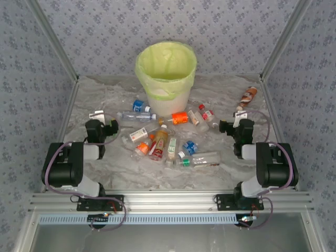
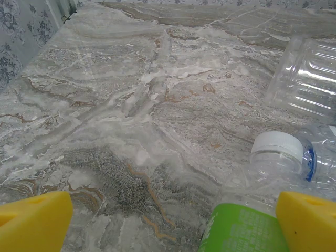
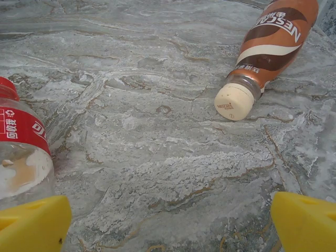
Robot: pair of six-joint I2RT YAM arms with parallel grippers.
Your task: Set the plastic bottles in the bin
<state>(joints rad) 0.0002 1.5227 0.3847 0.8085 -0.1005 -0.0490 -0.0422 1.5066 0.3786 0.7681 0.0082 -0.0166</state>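
Left hand and right hand both gape wide and empty, low over the counter, seemingly ready to straddle a bottle. A green-labelled bottle lies at the left hand's right side, and a brown bottle lies ahead-right of the right hand. Beyond both, between them, stands the bin, reachable by either.

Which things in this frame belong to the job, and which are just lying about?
Job: the plastic bottles, including the amber-filled bottle and the brown Nescafe bottle; the bin.
Just surroundings: marble table, patterned walls, metal rail.
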